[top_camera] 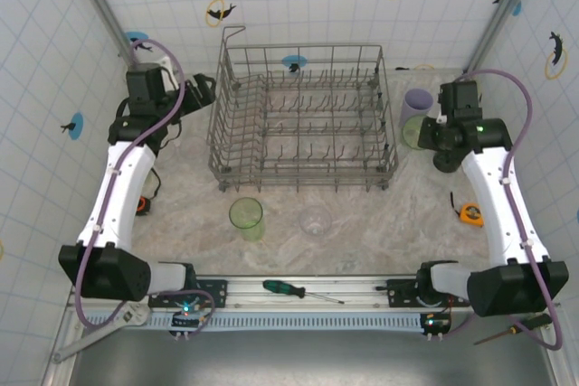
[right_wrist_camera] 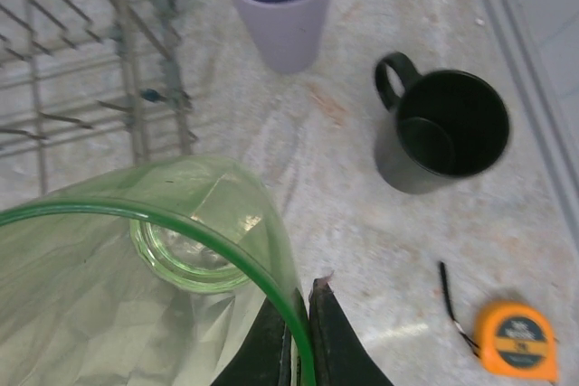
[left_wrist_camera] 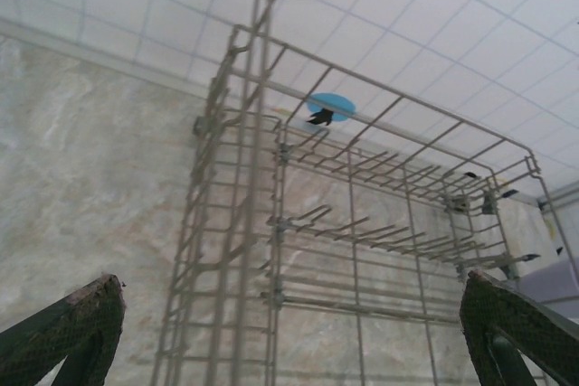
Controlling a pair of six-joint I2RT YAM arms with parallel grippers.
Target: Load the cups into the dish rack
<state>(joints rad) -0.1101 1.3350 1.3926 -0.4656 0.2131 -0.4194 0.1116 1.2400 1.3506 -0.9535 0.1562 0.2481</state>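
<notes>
**Layout, top view.** The surface carries the rack at 12 o'clock. I see no cup in it.

**Hands.**
- My right hand is at 3 o'clock of the rack, just outside its right wall. It is pinched shut on the rim of a green cup, one finger inside the wall and one outside. I cannot tell whether the cup's base is off the surface.
- My left hand is at 10 o'clock of the rack. It is spread wide, holds nothing and faces the tines.

**Other cups.**
- The lilac cup stands at 12 o'clock of the green cup, near it.
- The mug stands at 4 o'clock of the green cup, handle toward the lilac cup.
- A second green cup stands upright at 7 o'clock of the rack.
- A clear cup stands upright at 6 o'clock of the rack.
- A tape measure lies at 5 o'clock of the mug. It is no part of the job.

**Step in hand, as I judge it:** move the green cup into the rack.
1. Lift vertically until the base clears the rack's top rail.
2. Travel slowly toward 9 o'clock. A rim pinch is a weak hold and the cup may swing or slip.
3. Keep off the lilac cup during the lift.
4. Turn the cup mouth-down and lower it between two tine rows.
5. Release only once it is seated.
6. Hold the left hand outside the rack throughout.
</notes>
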